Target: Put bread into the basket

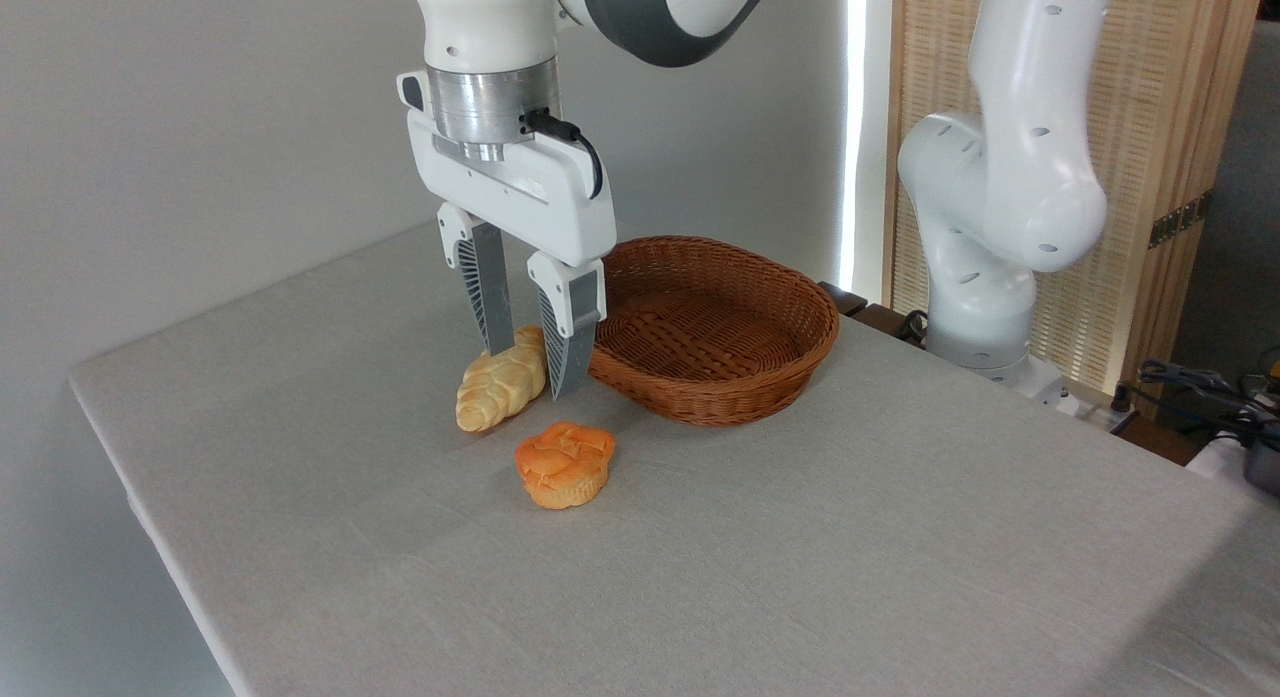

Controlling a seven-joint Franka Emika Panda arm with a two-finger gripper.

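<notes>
Orange bread [565,464] on table [800,537]; gripper [530,367] at its 12 o'clock, spread, higher than braided loaf [500,382]; basket [710,327] at 2 o'clock.

The tool [529,374] hides the far end of the braided loaf [500,382], and one finger covers a little of the basket [735,327] rim. The arm [1010,177] runs out past the top edge, the surface [800,537] past the bottom and right. Whether the tips touch the loaf cannot be told.
</notes>
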